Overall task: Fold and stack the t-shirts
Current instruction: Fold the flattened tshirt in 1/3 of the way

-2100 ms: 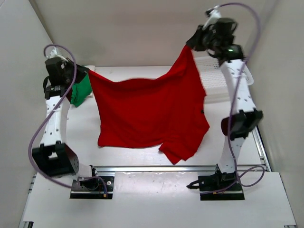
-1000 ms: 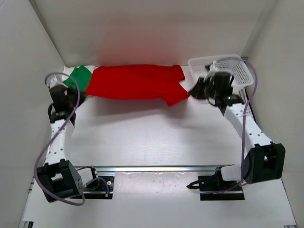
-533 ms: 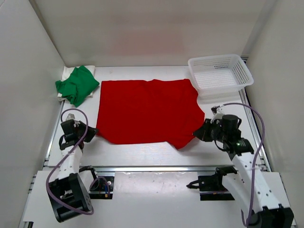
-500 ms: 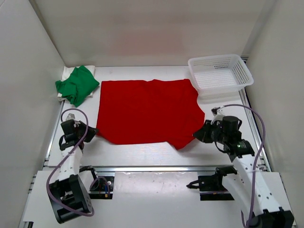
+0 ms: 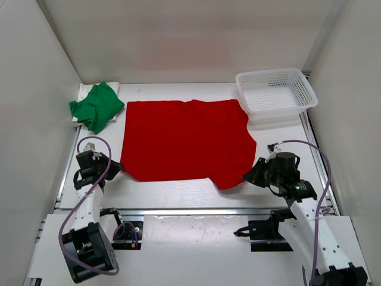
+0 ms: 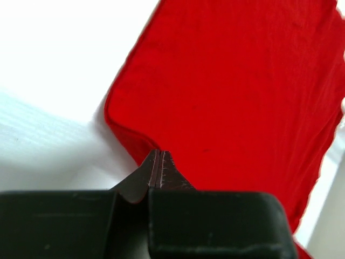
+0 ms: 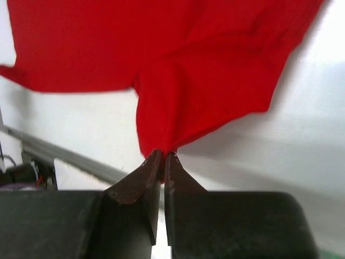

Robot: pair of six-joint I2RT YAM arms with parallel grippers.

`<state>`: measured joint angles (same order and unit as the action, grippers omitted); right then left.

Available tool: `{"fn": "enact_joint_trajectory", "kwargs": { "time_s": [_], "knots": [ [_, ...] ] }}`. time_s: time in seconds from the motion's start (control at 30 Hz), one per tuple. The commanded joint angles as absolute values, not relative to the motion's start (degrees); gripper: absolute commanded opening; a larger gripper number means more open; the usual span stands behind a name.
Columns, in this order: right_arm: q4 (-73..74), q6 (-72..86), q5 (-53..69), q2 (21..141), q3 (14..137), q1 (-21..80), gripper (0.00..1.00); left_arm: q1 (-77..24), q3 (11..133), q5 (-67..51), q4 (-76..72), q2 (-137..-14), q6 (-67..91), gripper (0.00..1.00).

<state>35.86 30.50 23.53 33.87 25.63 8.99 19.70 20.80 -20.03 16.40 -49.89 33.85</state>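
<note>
Top view: green tee (image 5: 95,107) L, basket (image 5: 271,98) R, red tee (image 5: 184,140) between.

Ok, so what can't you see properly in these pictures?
The cream-white t-shirt: top view, mostly under the green t-shirt.
The red t-shirt: both wrist views cut it off at their edges.
The pinched bit of cloth in the right gripper: right wrist view, its own fingers cover it.

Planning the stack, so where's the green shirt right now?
In the top view the green shirt lies crumpled at the far left corner, just left of the spread red shirt.
</note>
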Motion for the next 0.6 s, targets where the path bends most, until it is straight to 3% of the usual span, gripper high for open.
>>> {"fn": "enact_joint_trajectory", "kwargs": {
  "time_s": [0.0,0.13,0.3,0.57],
  "knots": [
    [23.3,30.5,22.6,41.7,26.0,6.3,0.0,20.5,23.6,-22.2,8.4,-55.4,38.8,0.0],
    [14.3,30.1,23.8,52.9,28.1,0.3,0.0,20.3,25.8,-22.6,3.6,-62.6,43.8,0.0],
    [6.3,30.4,20.0,67.1,36.5,1.7,0.0,18.9,30.9,-21.3,-1.3,-70.5,47.8,0.0],
    [2.4,29.5,18.5,78.5,47.9,1.3,0.0,19.3,37.4,-18.3,-2.3,-79.5,47.9,0.0]
  ]
}}
